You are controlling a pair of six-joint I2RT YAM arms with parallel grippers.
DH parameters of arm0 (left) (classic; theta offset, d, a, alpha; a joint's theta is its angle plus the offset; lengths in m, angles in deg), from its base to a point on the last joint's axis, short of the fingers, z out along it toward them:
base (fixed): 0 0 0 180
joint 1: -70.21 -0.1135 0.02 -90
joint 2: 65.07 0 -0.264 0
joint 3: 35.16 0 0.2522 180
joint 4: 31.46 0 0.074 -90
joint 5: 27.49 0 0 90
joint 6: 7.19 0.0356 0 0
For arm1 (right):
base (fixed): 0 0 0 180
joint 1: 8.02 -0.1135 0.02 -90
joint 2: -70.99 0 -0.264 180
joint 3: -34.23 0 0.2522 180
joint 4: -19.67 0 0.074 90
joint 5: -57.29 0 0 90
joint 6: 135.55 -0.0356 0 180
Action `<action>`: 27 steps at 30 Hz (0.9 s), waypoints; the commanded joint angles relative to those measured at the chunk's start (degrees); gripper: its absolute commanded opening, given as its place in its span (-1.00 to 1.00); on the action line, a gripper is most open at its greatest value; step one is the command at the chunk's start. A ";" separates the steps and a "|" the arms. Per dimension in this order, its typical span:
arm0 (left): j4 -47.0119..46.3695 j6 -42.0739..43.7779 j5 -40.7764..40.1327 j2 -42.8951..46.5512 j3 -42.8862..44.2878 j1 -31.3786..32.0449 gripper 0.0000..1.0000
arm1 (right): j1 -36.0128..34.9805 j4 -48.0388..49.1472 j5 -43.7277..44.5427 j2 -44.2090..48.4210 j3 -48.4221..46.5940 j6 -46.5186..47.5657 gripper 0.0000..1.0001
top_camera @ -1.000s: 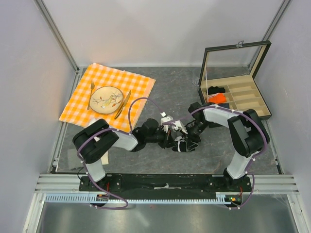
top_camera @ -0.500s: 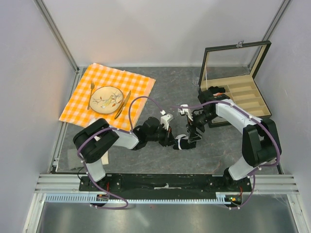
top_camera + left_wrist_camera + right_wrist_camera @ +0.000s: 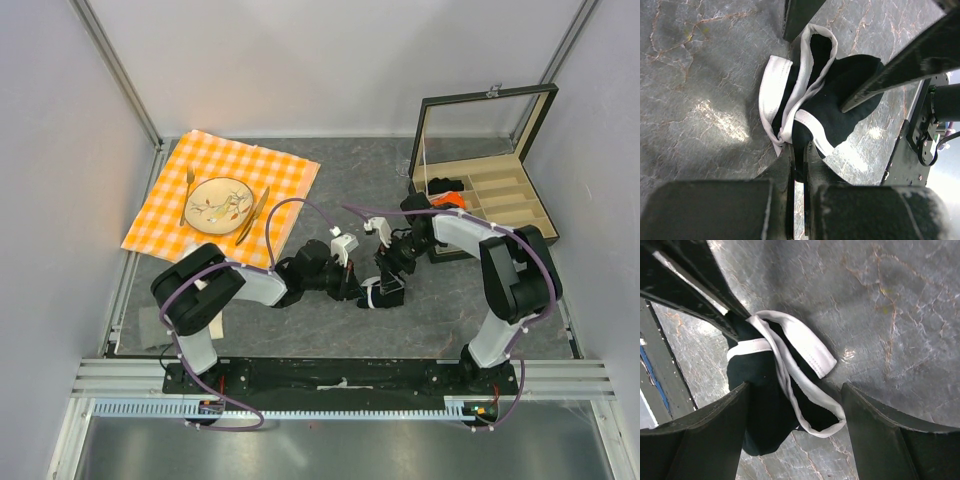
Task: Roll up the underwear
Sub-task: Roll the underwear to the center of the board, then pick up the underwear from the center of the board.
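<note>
Your left end effector (image 3: 800, 152) has its fingers drawn together, pinching a fold of the underwear (image 3: 850, 90) at the edge nearest its wrist. Your right end effector (image 3: 795, 387) points down over the garment with its fingers spread apart, one on each side. I cannot tell whether its tips touch the fabric.

The underwear is a bunched heap of black fabric, and its white waistband (image 3: 772, 95) is looped and twisted along one side. It lies on the grey marbled desk (image 3: 340, 180), between the two arms and toward the near edge. From above, both arms reach inward and meet over it.

Well apart, at the far left, an orange checked cloth (image 3: 160, 215) lies flat with a plate (image 3: 219, 205) on it. At the far right stands an open box (image 3: 510, 205) with compartments. An orange roll (image 3: 452, 201) and a black roll (image 3: 445, 186) sit at its left end.
</note>
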 commanded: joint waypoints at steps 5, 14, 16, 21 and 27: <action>3.62 -1.82 -2.92 -2.33 0.57 0.41 -0.97 | -0.02 1.17 4.68 -5.51 1.12 -1.70 0.34; 2.92 -2.69 -7.05 1.87 -1.18 -0.03 -0.52 | -0.20 -5.15 0.55 -9.83 -1.51 3.04 -0.78; 2.13 -2.87 -8.02 4.16 -2.15 -0.56 -0.24 | -0.20 -5.86 -0.42 -8.96 -1.95 4.27 -0.87; 4.04 0.46 -10.30 16.70 -5.67 -0.91 0.16 | 0.24 -9.29 -2.44 -3.51 -3.44 8.40 -1.00; 14.22 6.44 -12.50 31.66 -7.87 -1.53 0.23 | 2.78 -17.10 1.77 6.24 -10.03 16.66 -1.00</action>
